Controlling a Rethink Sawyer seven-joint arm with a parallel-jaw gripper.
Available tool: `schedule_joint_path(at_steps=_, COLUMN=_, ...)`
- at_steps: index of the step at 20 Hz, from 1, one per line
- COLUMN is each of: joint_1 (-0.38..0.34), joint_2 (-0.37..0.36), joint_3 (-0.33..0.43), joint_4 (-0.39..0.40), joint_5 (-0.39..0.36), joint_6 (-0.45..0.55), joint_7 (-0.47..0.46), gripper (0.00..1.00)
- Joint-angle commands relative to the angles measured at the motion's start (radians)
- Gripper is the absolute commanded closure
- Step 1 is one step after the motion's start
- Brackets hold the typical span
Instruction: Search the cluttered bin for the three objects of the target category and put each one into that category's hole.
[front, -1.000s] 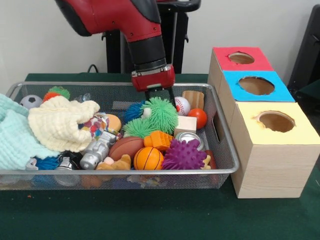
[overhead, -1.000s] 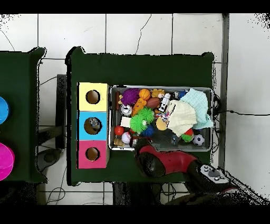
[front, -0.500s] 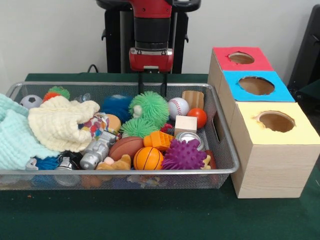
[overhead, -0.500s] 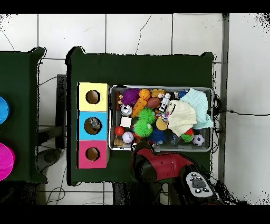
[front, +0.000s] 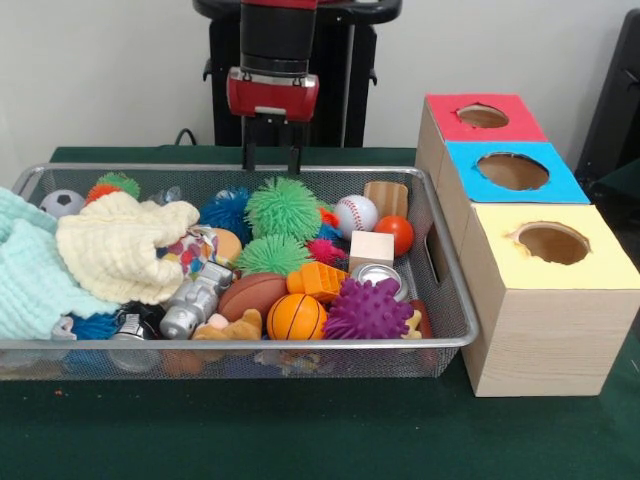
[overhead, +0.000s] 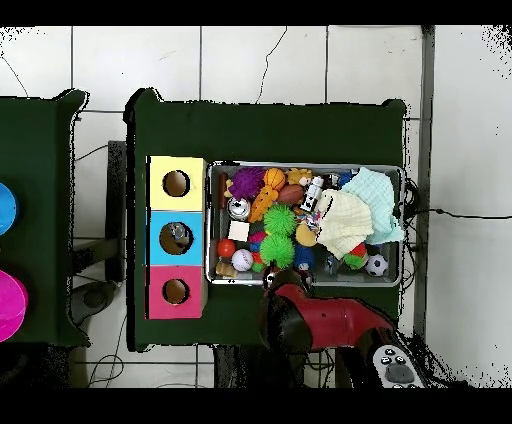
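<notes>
Red and black arm hangs over the far rim of the silver wire-mesh bin (front: 440, 300). Gripper (front: 270, 158) sits above the toys, its two thin black fingers (front: 247, 155) pointing straight down with a clear gap between them. Jaws apart, nothing held. Tips hover just above the rim line, touching nothing.

Directly below and slightly toward the boxes: a green spiky rubber ball (front: 284, 208), riding high on the heap. A blue spiky ball (front: 225, 212) lies just beside it, and a second green spiky ball (front: 272, 256) sits lower, in front. A purple spiky ball (front: 367, 310) rests against the near wall, next to a small orange basketball (front: 296, 317). White baseball (front: 356, 215), red-orange smooth ball (front: 398, 235) and pale wooden cube (front: 371, 249) cluster at the box end. A cream knitted cloth (front: 120, 245) and a mint-green cloth (front: 25, 270) drape over the opposite end, likely covering more items.

Three wooden boxes stand in a row just beside the bin: red-topped box (front: 480, 116), blue-topped box (front: 512, 171), yellow-topped box (front: 552, 243), each with a round hole. Overhead view shows something in the blue box's hole (overhead: 177, 236); too small to identify.

Target category is not stated. Judging by the gripper's position, the spiky balls seem the likely candidates, the top green one being the easiest reach. The open, raised pose suits a straight descent onto it.
</notes>
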Motion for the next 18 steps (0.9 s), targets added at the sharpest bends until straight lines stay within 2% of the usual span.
schedule_joint_path(at_steps=1, joint_1=0.041, joint_2=-0.013, joint_3=-0.081, joint_4=-0.012, joint_5=0.034, joint_6=0.085, joint_7=0.116, gripper=0.0)
schedule_joint_path(at_steps=4, joint_1=0.042, joint_2=-0.016, joint_3=-0.106, joint_4=-0.024, joint_5=0.033, joint_6=0.108, joint_7=0.104, gripper=0.0)
schedule_joint_path(at_steps=11, joint_1=0.045, joint_2=0.138, joint_3=-0.21, joint_4=-0.118, joint_5=0.015, joint_6=0.027, joint_7=0.108, gripper=0.0)
schedule_joint_path(at_steps=18, joint_1=0.072, joint_2=0.199, joint_3=-0.271, joint_4=-0.149, joint_5=0.024, joint_6=-0.045, joint_7=0.12, gripper=0.0)
